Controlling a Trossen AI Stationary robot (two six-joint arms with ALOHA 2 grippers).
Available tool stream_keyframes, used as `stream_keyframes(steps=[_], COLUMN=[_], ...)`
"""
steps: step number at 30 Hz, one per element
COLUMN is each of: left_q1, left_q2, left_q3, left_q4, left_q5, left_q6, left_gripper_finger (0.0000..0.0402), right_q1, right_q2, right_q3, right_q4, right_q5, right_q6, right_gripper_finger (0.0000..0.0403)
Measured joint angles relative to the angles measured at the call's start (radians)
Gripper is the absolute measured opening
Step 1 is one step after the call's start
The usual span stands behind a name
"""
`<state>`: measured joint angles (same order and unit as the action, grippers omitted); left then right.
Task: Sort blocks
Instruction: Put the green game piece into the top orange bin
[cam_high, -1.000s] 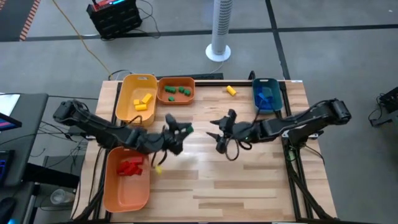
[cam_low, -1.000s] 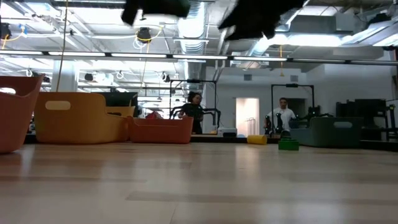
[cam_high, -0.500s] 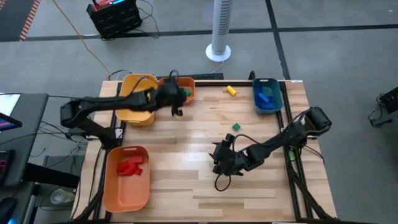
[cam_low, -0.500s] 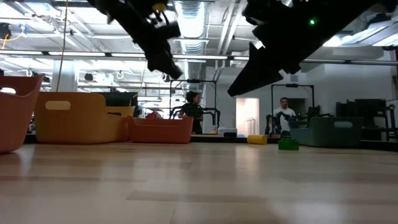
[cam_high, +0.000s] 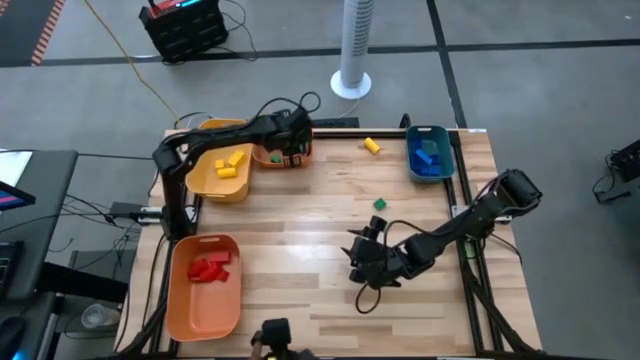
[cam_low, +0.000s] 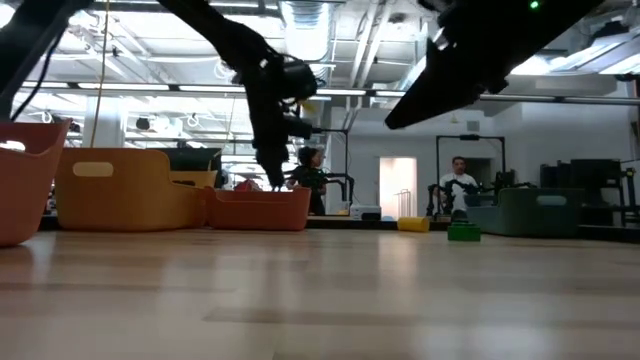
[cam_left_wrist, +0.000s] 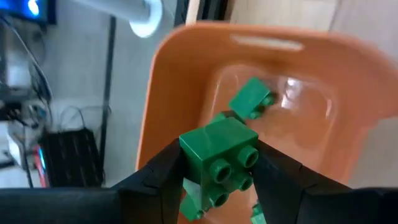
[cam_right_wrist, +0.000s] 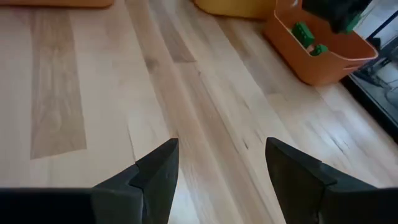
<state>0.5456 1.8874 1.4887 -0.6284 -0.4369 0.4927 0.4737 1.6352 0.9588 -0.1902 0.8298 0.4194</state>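
Observation:
My left gripper (cam_high: 292, 152) hangs over the small orange bin (cam_high: 268, 158) at the table's far edge, shut on a green block (cam_left_wrist: 221, 158). More green blocks (cam_left_wrist: 250, 99) lie inside that bin. My right gripper (cam_high: 362, 256) stands open over bare wood near the table's middle, with nothing between its fingers (cam_right_wrist: 155, 174). A loose green block (cam_high: 379, 203) lies flat on the table beyond it. A loose yellow block (cam_high: 371, 146) lies near the far edge. My left gripper pinches the green block by two opposite side faces (cam_left_wrist: 193, 155) between its two fingers. The fingers slant down from the table's near left side. The block is lifted clear above the orange bin's inside, its studs (cam_left_wrist: 233, 171) turned back toward the wrist.
A yellow bin (cam_high: 205, 175) with yellow blocks stands left of the small orange bin. A blue bin (cam_high: 428, 170) with blue blocks is at the far right. A larger orange bin (cam_high: 200, 310) with red blocks sits at the near left. People stand in the room behind.
My left gripper has swung from the table's left middle toward the far edge and down over the small orange bin, turning as it went, with the green block still held. My right gripper has moved toward the near edge and lower, staying open.

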Motion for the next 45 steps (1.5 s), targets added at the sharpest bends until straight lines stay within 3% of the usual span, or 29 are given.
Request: stream_keyframes(steps=[6,14,20,25,30,34,37,42,45], left_q1=[0.024,0.025,0.016,0.008,-0.031,-0.092,-0.166,-0.277,-0.323], left_q2=[0.094,0.132,0.125,0.123,0.087,0.041,0.031,0.078,0.127], left_q3=[0.08,0.089,0.088,0.088,0.145,0.22,0.256,0.265,0.264], left_q4=[-0.126,-0.231,-0.281,-0.326,-0.36,-0.343,-0.293,-0.184,-0.12], left_q5=[0.044,0.118,0.163,0.122,0.016,0.005,0.005,0.011,0.042], left_q6=[-0.039,-0.031,-0.01,0.007,0.073,0.151,0.19,0.219,0.252], left_gripper_finger=[0.0155,0.0157,0.0206,0.0246,0.0248,0.0245,0.0245,0.0244,0.0244], right_q1=[0.045,0.054,0.054,0.054,0.053,0.046,0.047,0.075,0.125], right_q2=[0.0,0.0,0.0,0.0,0.0,-0.008,-0.061,-0.178,-0.222], right_q3=[0.0,0.0,0.0,0.0,0.0,0.0,0.0,-0.001,-0.034], right_q4=[-0.016,-0.037,-0.041,-0.047,-0.081,-0.147,-0.339,-0.747,-0.818], right_q5=[0.066,0.09,0.09,0.09,0.119,0.12,0.123,0.161,0.212], right_q6=[0.01,0.02,0.02,0.034,0.07,0.096,0.231,0.622,0.783], right_gripper_finger=[0.0248,0.0248,0.0248,0.0248,0.0248,0.0248,0.0248,0.0248,0.0248])
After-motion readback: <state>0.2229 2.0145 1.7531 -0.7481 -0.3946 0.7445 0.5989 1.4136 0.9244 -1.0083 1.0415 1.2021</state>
